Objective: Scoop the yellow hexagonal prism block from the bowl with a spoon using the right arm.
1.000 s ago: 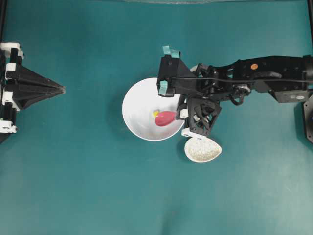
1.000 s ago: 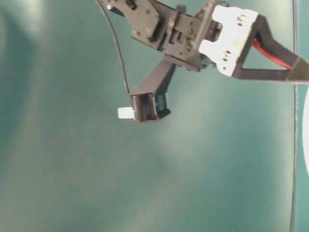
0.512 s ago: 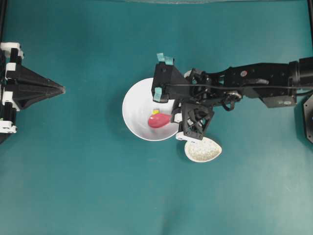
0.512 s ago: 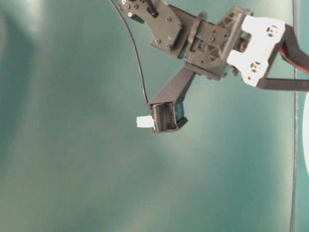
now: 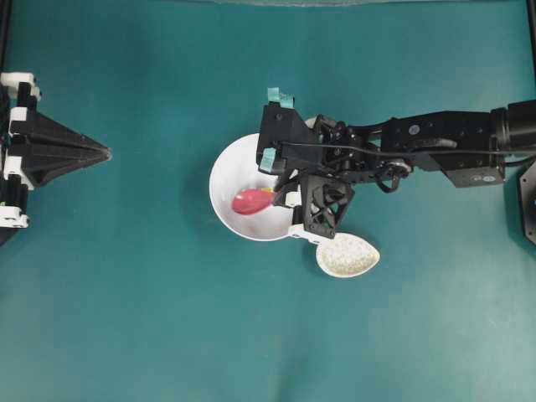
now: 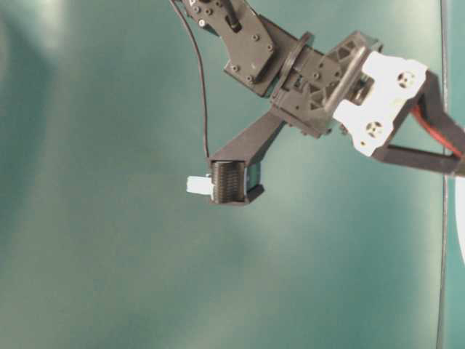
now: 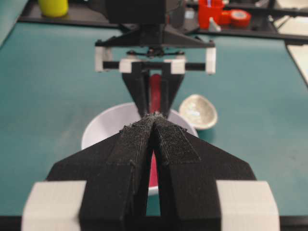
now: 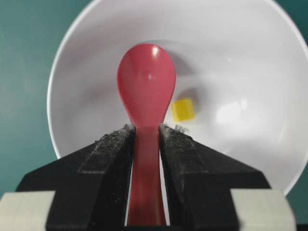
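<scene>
The white bowl (image 5: 226, 172) sits mid-table. My right gripper (image 5: 281, 196) reaches over its right rim, shut on the handle of the pink-red spoon (image 5: 249, 201). The wrist view has the spoon (image 8: 146, 82) pointing into the bowl (image 8: 240, 57), its head low over the floor and holding nothing. The tiny yellow hexagonal prism block (image 8: 183, 110) lies on the bowl floor just right of the spoon's neck, close to the right finger's tip. My left gripper (image 5: 99, 153) rests shut and empty at the far left edge, well away from the bowl.
A small speckled egg-shaped dish (image 5: 347, 255) lies on the teal table just below-right of the bowl, partly under the right wrist. A yellow cup (image 7: 53, 6) and red items (image 7: 214, 10) stand beyond the table's far edge.
The right arm has pushed left, carrying the spoon head across the bowl floor from beside the block to the bowl's left half. The left arm has not moved.
</scene>
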Robot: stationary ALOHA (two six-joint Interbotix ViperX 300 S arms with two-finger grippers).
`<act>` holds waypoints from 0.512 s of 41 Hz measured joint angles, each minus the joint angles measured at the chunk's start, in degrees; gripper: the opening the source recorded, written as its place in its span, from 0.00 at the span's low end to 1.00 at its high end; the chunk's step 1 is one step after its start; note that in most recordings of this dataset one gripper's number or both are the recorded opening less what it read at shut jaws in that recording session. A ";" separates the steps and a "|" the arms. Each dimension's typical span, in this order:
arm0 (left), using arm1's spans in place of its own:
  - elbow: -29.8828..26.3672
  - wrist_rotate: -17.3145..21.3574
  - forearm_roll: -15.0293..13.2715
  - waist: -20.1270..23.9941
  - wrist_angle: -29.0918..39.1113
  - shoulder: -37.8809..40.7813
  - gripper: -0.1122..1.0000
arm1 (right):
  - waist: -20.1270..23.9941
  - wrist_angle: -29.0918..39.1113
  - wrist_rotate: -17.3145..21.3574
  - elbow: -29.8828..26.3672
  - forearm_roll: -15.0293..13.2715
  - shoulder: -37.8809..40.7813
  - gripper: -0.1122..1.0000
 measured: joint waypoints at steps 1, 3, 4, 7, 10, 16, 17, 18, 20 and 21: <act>-0.09 0.00 0.00 -0.09 0.00 0.09 0.10 | 0.00 -0.35 0.00 0.00 -0.09 0.00 0.33; -0.09 0.00 0.00 -0.09 0.00 0.00 0.10 | 0.00 -1.14 0.00 0.00 -0.44 0.00 0.33; -0.09 0.00 0.00 0.00 0.00 0.00 0.10 | 0.00 -1.49 0.00 0.00 -0.53 0.00 0.33; -0.09 0.00 0.00 0.00 0.00 0.00 0.10 | 0.00 -2.81 0.00 0.00 -0.88 0.00 0.33; -0.09 0.00 0.00 0.00 0.00 0.00 0.10 | 0.09 -4.13 -0.09 0.00 -1.14 0.00 0.33; -0.09 0.00 0.00 0.00 0.00 0.00 0.10 | 0.09 -7.12 -0.09 0.70 -1.49 0.00 0.33; -0.09 0.09 0.00 -0.09 0.09 0.00 0.10 | 0.09 -7.38 -0.09 0.97 -1.49 0.00 0.33; -0.09 0.00 0.00 -0.09 0.09 0.00 0.10 | 0.09 -7.82 0.00 1.14 -1.49 -0.09 0.33; 0.00 0.00 0.00 0.00 0.00 0.00 0.10 | 0.09 -8.61 0.00 1.76 -1.58 -0.26 0.33; -0.09 0.09 0.00 0.00 0.09 0.09 0.10 | 0.09 -8.88 0.00 1.93 -1.58 -0.35 0.33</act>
